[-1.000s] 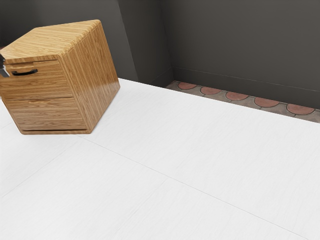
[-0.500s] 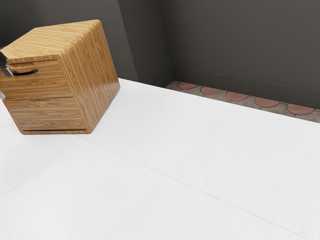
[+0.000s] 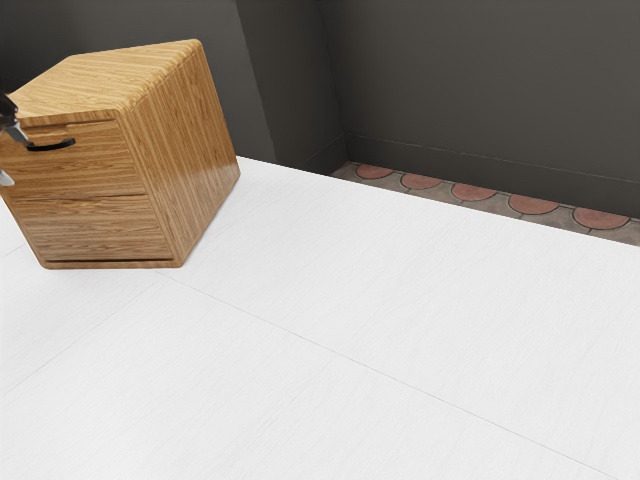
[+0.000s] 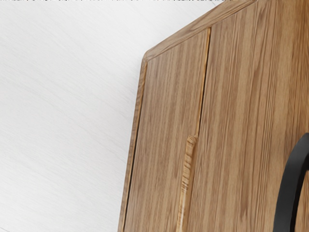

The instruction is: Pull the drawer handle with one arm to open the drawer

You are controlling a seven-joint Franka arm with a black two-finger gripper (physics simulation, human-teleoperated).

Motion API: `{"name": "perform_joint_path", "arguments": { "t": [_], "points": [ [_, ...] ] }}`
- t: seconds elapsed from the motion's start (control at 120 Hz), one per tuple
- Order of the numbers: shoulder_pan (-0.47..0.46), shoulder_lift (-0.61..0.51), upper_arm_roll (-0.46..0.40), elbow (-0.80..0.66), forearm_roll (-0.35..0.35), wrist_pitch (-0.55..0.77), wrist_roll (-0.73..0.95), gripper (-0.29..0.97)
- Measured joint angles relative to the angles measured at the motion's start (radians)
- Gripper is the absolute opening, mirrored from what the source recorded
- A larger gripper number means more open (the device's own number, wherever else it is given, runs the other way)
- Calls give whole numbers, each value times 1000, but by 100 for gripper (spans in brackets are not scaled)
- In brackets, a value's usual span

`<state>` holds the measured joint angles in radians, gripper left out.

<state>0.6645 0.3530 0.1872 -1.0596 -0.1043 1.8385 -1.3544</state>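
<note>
Our end effector (image 3: 9, 128) hangs at the exterior view's left edge, just beside the black handle (image 3: 52, 146) on the top drawer (image 3: 85, 162) of the wooden cabinet (image 3: 170, 130). We cannot tell how open it is or whether it grips anything.

The cabinet (image 3: 170, 150) is finished in glossy, striped wood grain. Its handle (image 3: 55, 147) is rendered smooth and black. The counter (image 3: 380, 320) is shown white, matt and faintly streaked.

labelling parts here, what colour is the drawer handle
Black; the handle shows best in the wrist view.
</note>
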Motion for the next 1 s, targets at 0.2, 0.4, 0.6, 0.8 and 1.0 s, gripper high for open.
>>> {"name": "perform_joint_path", "arguments": {
  "t": [0.2,0.4,0.6,0.8,1.0],
  "points": [
    [19,20,-7,30,0,0,-1,68],
    [44,33,-40,55,1,0,-2,68],
    [54,51,-60,71,3,2,-2,68],
    [79,66,-79,93,3,1,-2,68],
    [122,72,-123,103,3,-1,-2,68]
  ]
}}
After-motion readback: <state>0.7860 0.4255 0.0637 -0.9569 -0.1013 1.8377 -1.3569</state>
